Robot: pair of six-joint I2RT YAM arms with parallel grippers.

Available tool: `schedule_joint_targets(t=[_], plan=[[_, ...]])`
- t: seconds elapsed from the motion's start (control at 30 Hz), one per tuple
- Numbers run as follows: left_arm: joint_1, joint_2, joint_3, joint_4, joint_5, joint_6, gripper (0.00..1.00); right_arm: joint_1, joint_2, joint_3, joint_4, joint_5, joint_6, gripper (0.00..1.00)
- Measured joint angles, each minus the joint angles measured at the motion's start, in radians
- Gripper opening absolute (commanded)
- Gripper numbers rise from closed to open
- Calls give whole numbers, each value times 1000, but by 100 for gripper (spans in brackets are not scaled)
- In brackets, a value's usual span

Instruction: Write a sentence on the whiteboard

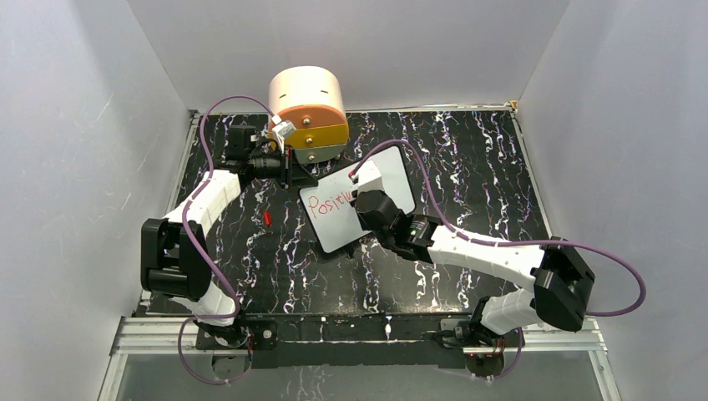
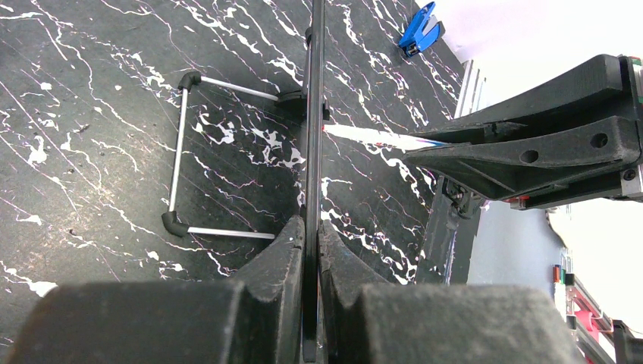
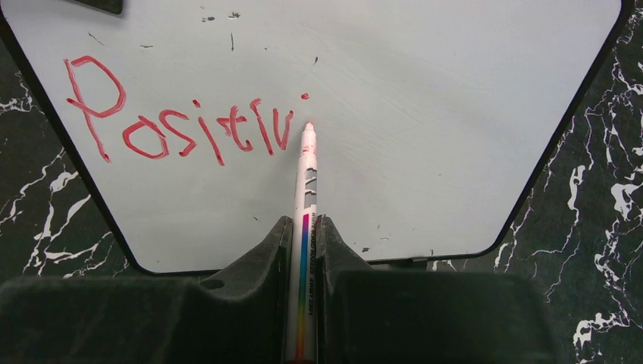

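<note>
The whiteboard (image 1: 394, 173) stands tilted on the black marbled table, in front of the round drawer unit. The sentence (image 3: 174, 125) reads "Positiv" in red, with a red dot (image 3: 305, 96) beyond it; it also shows in the top view (image 1: 327, 205). My right gripper (image 3: 305, 227) is shut on a white marker (image 3: 306, 189) with a rainbow stripe. Its red tip (image 3: 308, 127) is at the board just right of the last letter. My left gripper (image 2: 312, 235) is shut on the board's black rim (image 2: 313, 114), seen edge-on, at the board's upper left corner (image 1: 294, 174).
The round orange and cream drawer unit (image 1: 307, 107) stands behind the board. A small red cap (image 1: 267, 218) lies on the table left of the board. The board's wire stand (image 2: 182, 152) rests on the table. A blue clip (image 2: 419, 29) lies farther off.
</note>
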Motion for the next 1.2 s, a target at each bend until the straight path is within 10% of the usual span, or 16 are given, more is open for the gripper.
schedule_joint_targets(t=[1.2], plan=[[0, 4, 0, 4, 0, 0, 0, 0, 16, 6, -62, -5, 37, 0]])
